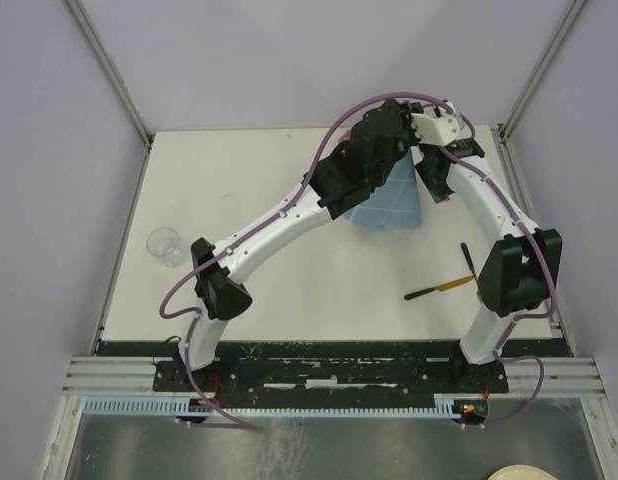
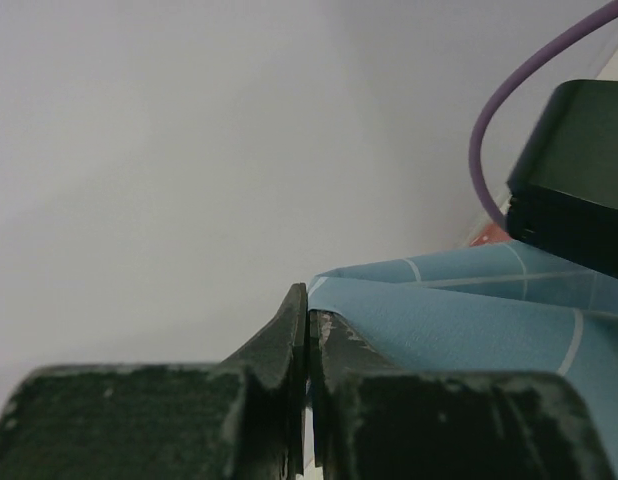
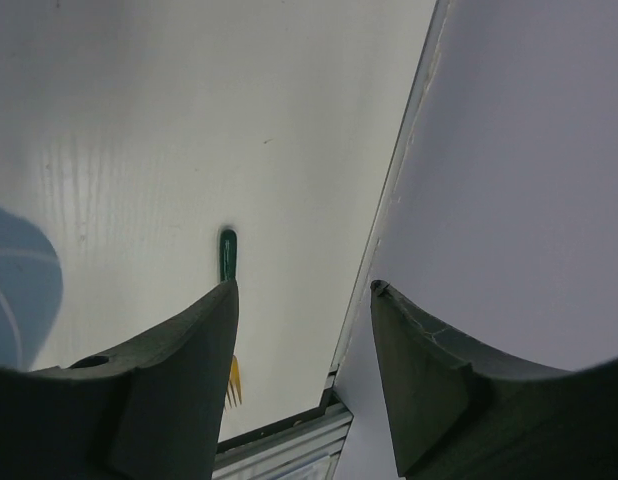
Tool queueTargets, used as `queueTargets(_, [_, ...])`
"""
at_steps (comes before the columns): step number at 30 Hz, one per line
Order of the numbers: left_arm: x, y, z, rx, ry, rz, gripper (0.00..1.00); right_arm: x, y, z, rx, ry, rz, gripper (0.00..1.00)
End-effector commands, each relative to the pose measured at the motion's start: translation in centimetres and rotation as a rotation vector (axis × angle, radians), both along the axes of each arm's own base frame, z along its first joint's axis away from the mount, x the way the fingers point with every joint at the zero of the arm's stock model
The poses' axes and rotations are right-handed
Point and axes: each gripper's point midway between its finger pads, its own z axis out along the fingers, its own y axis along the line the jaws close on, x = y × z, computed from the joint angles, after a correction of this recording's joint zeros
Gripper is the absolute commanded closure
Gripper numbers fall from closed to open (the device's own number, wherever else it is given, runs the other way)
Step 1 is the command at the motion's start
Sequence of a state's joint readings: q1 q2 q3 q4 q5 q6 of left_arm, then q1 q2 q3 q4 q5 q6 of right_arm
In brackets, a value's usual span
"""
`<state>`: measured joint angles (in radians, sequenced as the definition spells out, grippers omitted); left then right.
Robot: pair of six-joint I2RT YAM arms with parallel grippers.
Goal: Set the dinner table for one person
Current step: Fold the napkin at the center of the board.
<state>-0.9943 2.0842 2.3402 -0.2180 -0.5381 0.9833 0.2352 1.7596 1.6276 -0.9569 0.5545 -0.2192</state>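
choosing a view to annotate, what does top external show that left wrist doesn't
Only top external: the clear cup at the left of the table, and two utensils lying near its right side. Only left wrist: the left gripper seen close, pinched shut on the blue grid placemat. Both: that placemat.

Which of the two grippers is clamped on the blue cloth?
The left gripper: its jaws are shut on the blue placemat at its edge, while the right gripper stands open and empty.
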Motion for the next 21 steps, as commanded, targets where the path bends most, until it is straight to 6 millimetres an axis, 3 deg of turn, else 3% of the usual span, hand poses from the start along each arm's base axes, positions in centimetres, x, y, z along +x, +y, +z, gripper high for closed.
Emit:
queueTargets(1, [-3.7, 3.8, 9.6, -0.334, -0.075, -0.001, 0.97, 0.9, -0.6, 1.3, 0.018, -0.055, -0.057, 0.37])
queueTargets(4, [-3.2, 6.8, 7.1, -0.267, -0.020, 0.124, 0.97, 1.0, -0.4, 1.1, 0.025, -0.045, -0.057, 0.37])
queueTargets(10, [-3.7, 14.8, 0.3, -0.115, 0.130, 0.244, 0.97, 1.4, 0.0, 1.0, 0.043, -0.033, -0.053, 0.37])
queueTargets(14, [-5.9, 19.8, -4.1, -0.045, 0.258, 0.272, 0.97, 1.6, 0.5, 0.6, 0.068, -0.013, -0.044, 0.37])
queueTargets(17, [-8.6, 22.0, -10.1, 0.055, 0.405, 0.261, 0.97, 1.7, 0.8, 0.3, 0.083, 0.000, -0.041, 0.37])
queueTargets(21, [-11.7, 24.7, -15.5, 0.097, 0.514, 0.272, 0.97, 2.0, 1.3, 0.1, 0.106, 0.013, -0.034, 0.37])
